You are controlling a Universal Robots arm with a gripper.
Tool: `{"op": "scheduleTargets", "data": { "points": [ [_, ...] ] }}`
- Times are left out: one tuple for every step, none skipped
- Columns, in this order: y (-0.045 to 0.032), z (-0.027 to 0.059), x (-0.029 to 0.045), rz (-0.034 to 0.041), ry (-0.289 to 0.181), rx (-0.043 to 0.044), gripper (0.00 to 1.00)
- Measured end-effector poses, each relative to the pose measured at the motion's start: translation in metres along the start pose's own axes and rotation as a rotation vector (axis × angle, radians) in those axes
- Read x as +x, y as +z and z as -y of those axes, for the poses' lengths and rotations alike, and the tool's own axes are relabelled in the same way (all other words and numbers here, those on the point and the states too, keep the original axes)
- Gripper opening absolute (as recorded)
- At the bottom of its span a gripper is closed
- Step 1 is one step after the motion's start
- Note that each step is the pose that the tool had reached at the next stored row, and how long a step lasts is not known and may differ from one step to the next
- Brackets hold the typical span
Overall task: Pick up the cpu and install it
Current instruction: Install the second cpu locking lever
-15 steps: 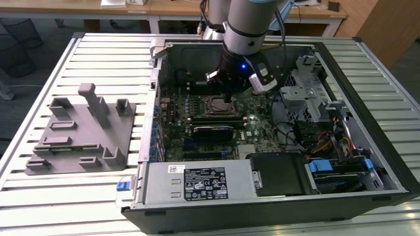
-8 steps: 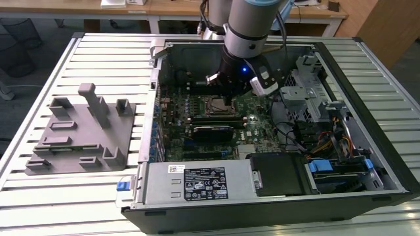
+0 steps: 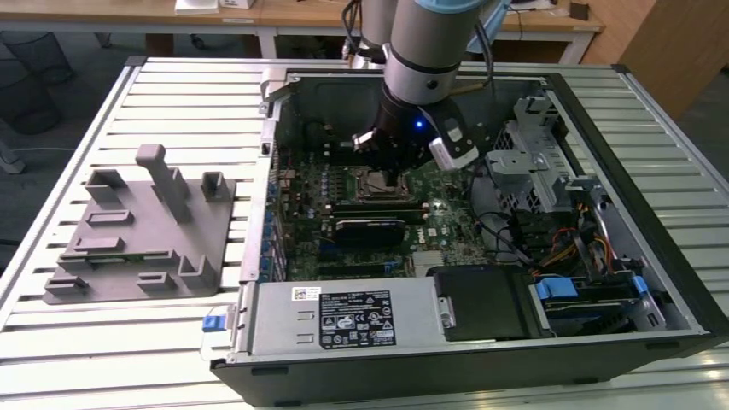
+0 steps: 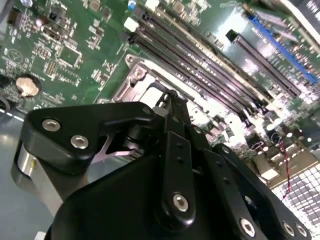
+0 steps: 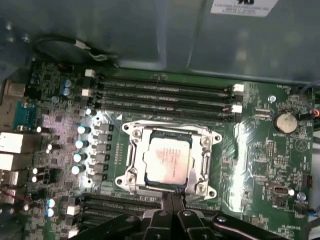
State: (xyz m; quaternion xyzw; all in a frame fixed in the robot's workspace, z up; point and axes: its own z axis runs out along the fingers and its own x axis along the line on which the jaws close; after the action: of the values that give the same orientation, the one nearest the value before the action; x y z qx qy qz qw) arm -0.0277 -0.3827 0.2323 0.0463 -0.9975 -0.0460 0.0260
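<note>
The cpu (image 5: 167,157), a small square chip with a pale silver top, lies flat inside the metal socket frame (image 5: 131,172) on the green motherboard (image 5: 260,145). In the first wrist view my gripper (image 5: 170,196) hovers at the socket's edge, just beside the chip, with its black fingers pressed together and nothing between them. The second wrist view has the gripper (image 4: 171,98) pointing down at the same socket frame (image 4: 131,82). From the exterior view, the gripper (image 3: 393,177) hangs over the socket inside the open computer case (image 3: 638,111).
Long memory slots (image 5: 165,95) run beside the socket. A coin cell (image 5: 286,121) sits on the board. A grey plastic tray with upright pegs (image 3: 137,231) lies on the slatted table at the exterior view's left. The case's walls, drive cage (image 3: 535,162) and cables surround the arm.
</note>
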Motion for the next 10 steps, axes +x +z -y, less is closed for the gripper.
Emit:
{"op": "scheduleTargets", "data": {
  "points": [
    [-0.0001, 0.0022, 0.0003, 0.0001, 0.0, -0.0002, 0.11],
    [-0.0002, 0.0038, 0.0005, 0.0002, 0.0, -0.0002, 0.11],
    [-0.0004, 0.0053, 0.0007, 0.0001, 0.0, -0.0002, 0.11],
    [-0.0005, 0.0065, 0.0012, 0.0001, 0.0, -0.0002, 0.11],
    [-0.0005, 0.0072, 0.0021, 0.0002, 0.0, -0.0002, 0.11],
    [-0.0005, 0.0078, 0.0031, 0.0002, 0.0, -0.0002, 0.11],
    [-0.0005, 0.0083, 0.0043, 0.0002, 0.0, -0.0002, 0.11],
    [-0.0005, 0.0087, 0.0058, 0.0002, 0.0, -0.0002, 0.11],
    [-0.0004, 0.009, 0.0074, 0.0001, 0.0, -0.0002, 0.11],
    [-0.0004, 0.0092, 0.0088, 0.0001, 0.0, -0.0001, 0.11]
  ]
}}
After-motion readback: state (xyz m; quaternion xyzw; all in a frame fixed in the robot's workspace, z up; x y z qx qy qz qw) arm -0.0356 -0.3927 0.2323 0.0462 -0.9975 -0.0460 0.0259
